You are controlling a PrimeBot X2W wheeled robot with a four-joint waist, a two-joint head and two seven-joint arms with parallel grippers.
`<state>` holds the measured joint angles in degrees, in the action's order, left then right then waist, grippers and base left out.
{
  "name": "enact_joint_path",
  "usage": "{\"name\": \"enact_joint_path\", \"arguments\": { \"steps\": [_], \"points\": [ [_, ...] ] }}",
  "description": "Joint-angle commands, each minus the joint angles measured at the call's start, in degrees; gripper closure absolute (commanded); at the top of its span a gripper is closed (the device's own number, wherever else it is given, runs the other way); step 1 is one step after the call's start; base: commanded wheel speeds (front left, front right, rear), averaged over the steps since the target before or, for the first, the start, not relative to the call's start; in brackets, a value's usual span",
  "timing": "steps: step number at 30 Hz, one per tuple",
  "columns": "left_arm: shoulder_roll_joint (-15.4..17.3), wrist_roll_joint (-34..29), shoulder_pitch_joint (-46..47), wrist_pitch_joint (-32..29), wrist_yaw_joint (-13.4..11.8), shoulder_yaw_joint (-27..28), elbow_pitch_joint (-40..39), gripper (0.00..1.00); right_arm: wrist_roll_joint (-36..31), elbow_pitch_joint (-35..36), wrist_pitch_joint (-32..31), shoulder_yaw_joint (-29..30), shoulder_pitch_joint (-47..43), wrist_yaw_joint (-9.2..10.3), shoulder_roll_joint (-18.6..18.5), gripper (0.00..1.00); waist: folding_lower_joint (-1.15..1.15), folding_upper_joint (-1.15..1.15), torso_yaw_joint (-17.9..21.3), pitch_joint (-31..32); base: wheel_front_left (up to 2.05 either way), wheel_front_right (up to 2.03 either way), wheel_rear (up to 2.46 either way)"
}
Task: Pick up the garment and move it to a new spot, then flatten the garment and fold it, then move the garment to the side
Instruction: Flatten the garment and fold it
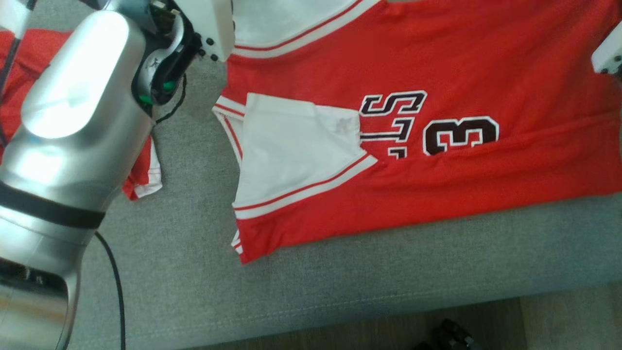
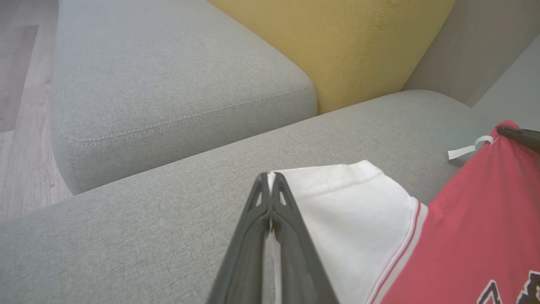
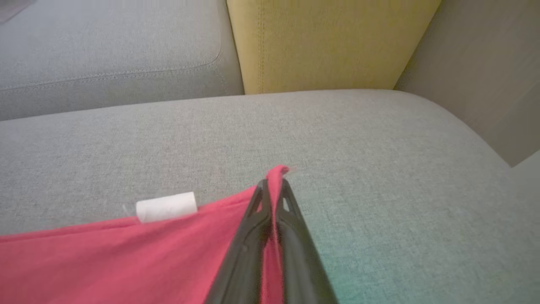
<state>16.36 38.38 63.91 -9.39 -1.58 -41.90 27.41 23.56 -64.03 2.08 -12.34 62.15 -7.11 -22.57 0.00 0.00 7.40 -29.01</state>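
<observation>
Two closed grips | garment (image 1: 461,63) is lying spread across the grey sofa cushion (image 1: 388,272) | left gripper (image 2: 270,179) is pinching its white sleeve edge, right gripper (image 3: 273,183) its red corner | step: likely starting a fold | next: lifting both edges together, keeping cloth taut

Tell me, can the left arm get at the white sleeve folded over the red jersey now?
Probably not yet: the left pincer is shut on the other white sleeve, so it must release first. The folded sleeve itself lies uncovered on the jersey, close to the left arm.
</observation>
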Motion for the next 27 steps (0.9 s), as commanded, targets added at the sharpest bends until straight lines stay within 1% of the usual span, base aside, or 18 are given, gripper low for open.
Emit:
{"name": "enact_joint_path", "arguments": {
  "steps": [1,4,11,18,23,27],
  "points": [
    [2.01,-0.70,3.91,1.13,-0.47,2.43,-1.00,1.00,-0.48,0.52,1.50,0.21,1.07,-0.37,-0.35,1.00,0.00,0.00,0.19,0.08,0.00,0.00,0.00],
    [1.73,-0.87,4.52,2.26,-0.53,2.66,0.06,1.00,-0.86,-0.18,2.64,0.47,1.72,-0.37,0.03,1.00,0.00,0.00,0.38,0.12,0.00,0.00,0.00],
    [0.24,-2.42,8.27,7.79,-1.09,3.42,5.08,1.00,-1.87,-1.49,8.42,1.83,4.37,-0.37,1.37,1.00,0.00,0.00,1.16,-0.07,0.00,0.00,0.00],
    [-1.76,-2.13,8.65,10.69,0.66,2.68,9.91,1.00,-1.17,-2.20,11.27,2.89,3.75,-0.37,3.35,1.00,0.00,0.00,1.35,0.74,0.00,0.00,0.00],
    [-1.53,-2.02,6.66,11.54,2.02,1.61,10.23,1.00,0.35,-0.91,12.13,3.19,1.16,-0.37,3.53,1.00,0.00,0.00,1.06,2.23,0.00,0.00,0.00],
    [-0.92,-1.25,3.46,11.47,2.75,0.95,8.16,1.00,1.32,0.15,12.33,2.85,-1.63,-0.37,3.10,1.00,0.00,0.00,0.72,4.15,0.00,0.00,0.00]
  ]
}}
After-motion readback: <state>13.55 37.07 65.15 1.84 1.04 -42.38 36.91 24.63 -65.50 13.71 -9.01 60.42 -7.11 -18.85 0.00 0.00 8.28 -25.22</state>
